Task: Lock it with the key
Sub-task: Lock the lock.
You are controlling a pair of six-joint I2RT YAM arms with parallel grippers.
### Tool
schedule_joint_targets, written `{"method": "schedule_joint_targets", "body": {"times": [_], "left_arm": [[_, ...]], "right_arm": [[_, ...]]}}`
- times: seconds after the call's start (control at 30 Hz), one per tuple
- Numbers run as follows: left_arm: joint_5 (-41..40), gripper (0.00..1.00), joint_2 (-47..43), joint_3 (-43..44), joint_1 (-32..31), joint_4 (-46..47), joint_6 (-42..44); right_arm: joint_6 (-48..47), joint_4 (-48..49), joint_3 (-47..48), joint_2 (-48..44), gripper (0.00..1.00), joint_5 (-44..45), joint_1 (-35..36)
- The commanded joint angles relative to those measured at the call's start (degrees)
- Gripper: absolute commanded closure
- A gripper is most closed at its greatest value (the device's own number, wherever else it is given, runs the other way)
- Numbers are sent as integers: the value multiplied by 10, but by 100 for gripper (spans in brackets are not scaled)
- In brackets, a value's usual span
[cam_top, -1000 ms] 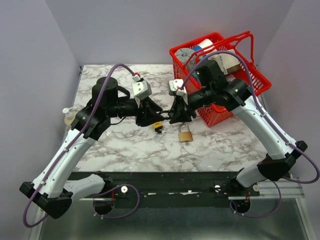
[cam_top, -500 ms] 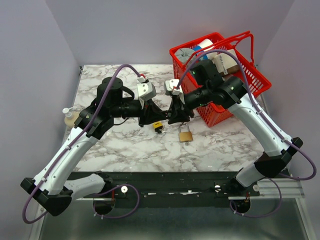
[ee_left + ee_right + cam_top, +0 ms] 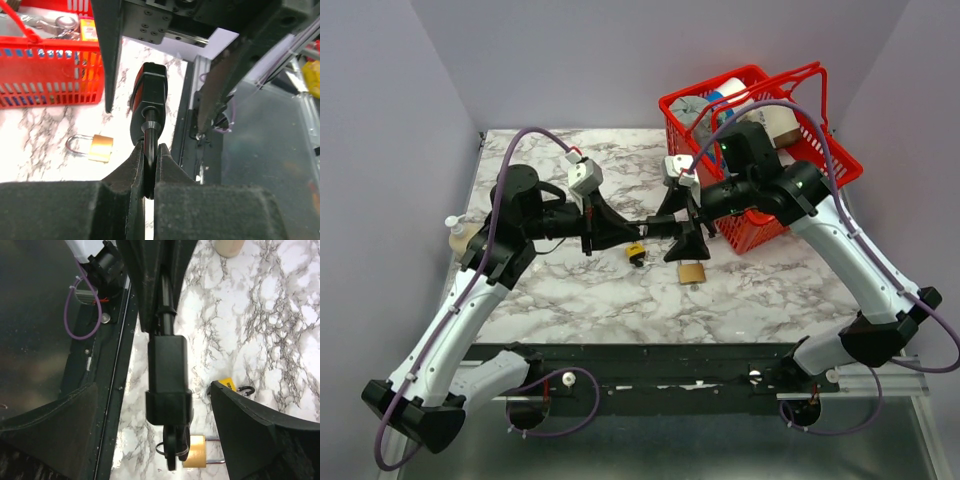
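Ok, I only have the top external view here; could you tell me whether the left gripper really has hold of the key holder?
Observer: Yes; the left wrist view shows the left gripper shut on the thin stem of the black key holder.
Operator: Thank you. And the right gripper?
Observer: In its wrist view its fingers stand wide on either side of the holder's block, clear of it.
Operator: How near is the padlock?
Observer: A dark ring hangs from the holder's end high above the padlock; they do not touch.
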Motion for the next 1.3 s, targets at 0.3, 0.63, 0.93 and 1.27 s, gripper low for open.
{"method": "schedule_joint_targets", "body": {"times": [0.3,0.63,0.93,1.27], "left_arm": [[69,100,-23,3,1,158,-113],[60,100,-21,-15,2,217,-163],[57,100,-12,-11,1,224,-175],[47,36,-13,62,27,-52,41]], "right_arm": [[26,55,3,5,19,-66,-3],[39,111,-32,-18,39,-81,0],[47,125,-38,-17,86,-85,5],[87,145,-53,-31,99,-79,-1]]}}
